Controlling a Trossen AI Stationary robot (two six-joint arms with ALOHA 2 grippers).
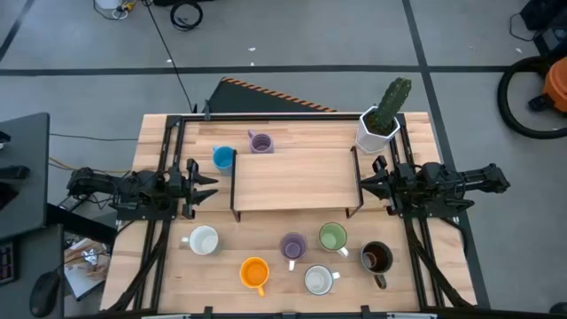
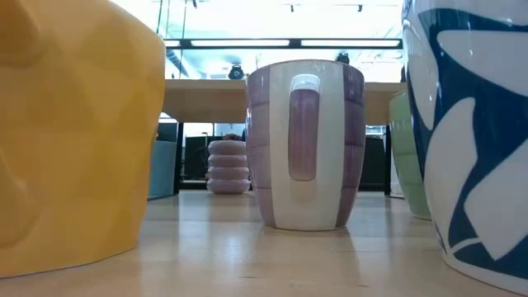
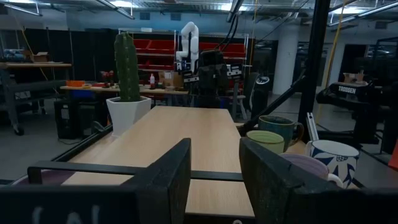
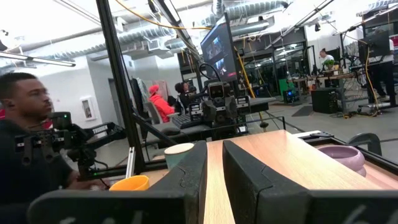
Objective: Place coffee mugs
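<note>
I see a raised shelf (image 1: 297,180) mid-table, two mugs (image 1: 260,142) behind it, six mugs (image 1: 293,245) in front, a planter (image 1: 376,130) at its far right corner, one arm at each end
</note>
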